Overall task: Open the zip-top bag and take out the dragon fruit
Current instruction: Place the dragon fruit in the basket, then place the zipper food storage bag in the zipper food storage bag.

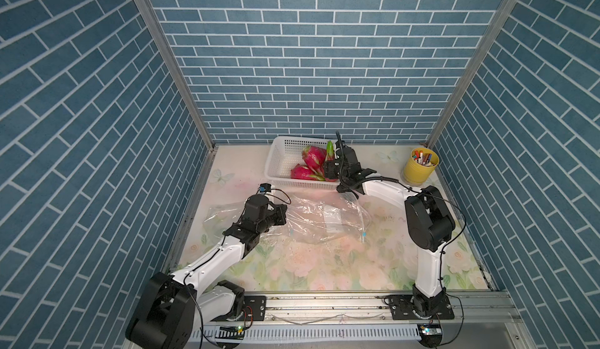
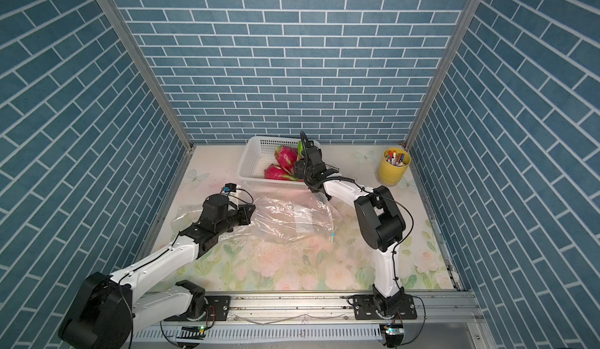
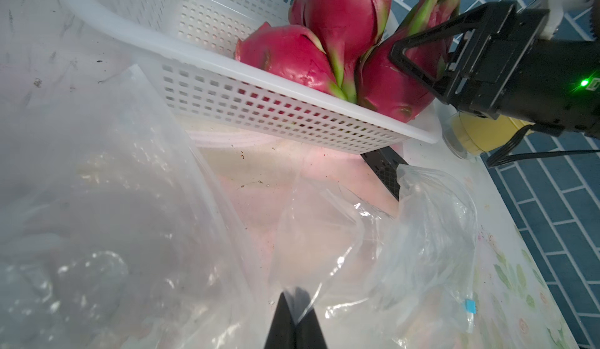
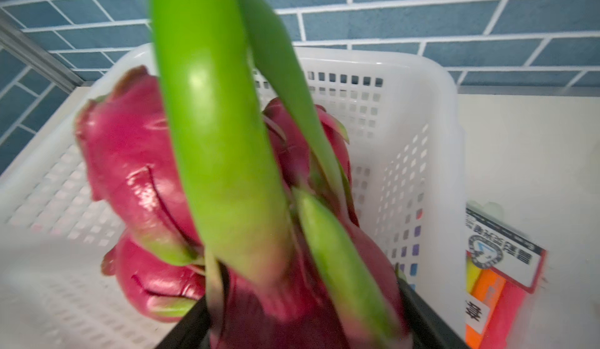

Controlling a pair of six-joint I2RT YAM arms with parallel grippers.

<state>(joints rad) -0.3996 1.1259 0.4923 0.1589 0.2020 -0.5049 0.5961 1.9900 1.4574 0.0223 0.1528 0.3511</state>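
Between the black jaws of the right gripper (image 4: 305, 318) you have item one: a dragon fruit (image 4: 227, 175), clasped round its pink body with the jaws spread wide about it. Its long axis is steep, near upright with a lean, green scale tips up and toward the back wall, blunt pink end down. Location: the near right corner of the white basket (image 1: 276, 156), at its rim; whether it rests on the basket floor you cannot tell. Items two and three lie inside the same basket, just beside the held one: the rear fruit (image 1: 313, 156) and the front fruit (image 1: 302, 172), both pink with green-edged scales. Item four: the left gripper (image 3: 295, 318), fingers pressed together, pinching a fold of the zip-top bag (image 1: 324, 220). The bag is clear and crumpled, and it lies slack on the flowered table (image 1: 324, 266) between the two arms, in front of the basket, with a small blue tab (image 1: 365, 233) at its edge nearest the right arm. Item five: a yellow cup (image 1: 420, 172) of pens, in the far right corner, well apart from the bag.
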